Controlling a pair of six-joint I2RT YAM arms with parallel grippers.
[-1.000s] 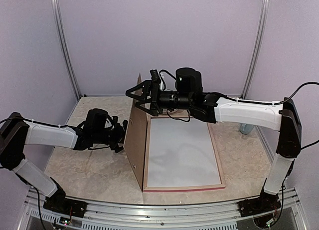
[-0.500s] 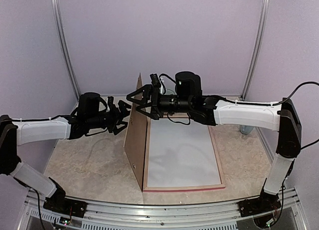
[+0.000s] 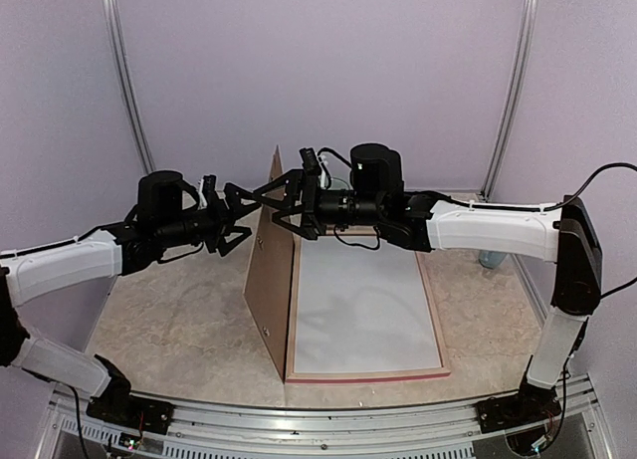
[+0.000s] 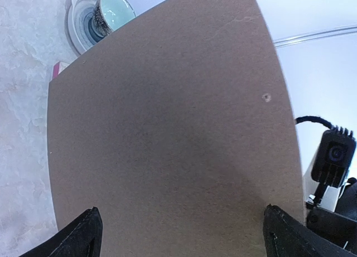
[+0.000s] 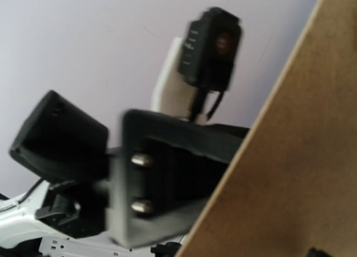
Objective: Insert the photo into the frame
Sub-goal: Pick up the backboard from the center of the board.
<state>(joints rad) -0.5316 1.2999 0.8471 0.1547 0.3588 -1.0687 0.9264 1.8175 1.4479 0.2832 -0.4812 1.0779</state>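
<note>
The frame (image 3: 435, 310) lies flat on the table, its pink and wood-coloured rim around a white sheet (image 3: 363, 300). The photo's dark print does not show; I cannot tell whether the white sheet is its back. A brown backing board (image 3: 269, 280) stands on edge along the frame's left side and fills the left wrist view (image 4: 167, 134). My right gripper (image 3: 278, 204) is open at the board's upper edge. My left gripper (image 3: 237, 220) is open and empty, just left of the board and facing it, its fingertips (image 4: 83, 237) wide apart.
A cup on a saucer (image 4: 106, 14) stands behind the board at the back of the table. A small blue object (image 3: 488, 257) sits by the right wall. A pink corner of the frame (image 4: 57, 71) shows beside the board. Purple walls close in on three sides.
My left arm has risen, bringing its open gripper up near the board's upper part. My right gripper and the board have hardly moved.
</note>
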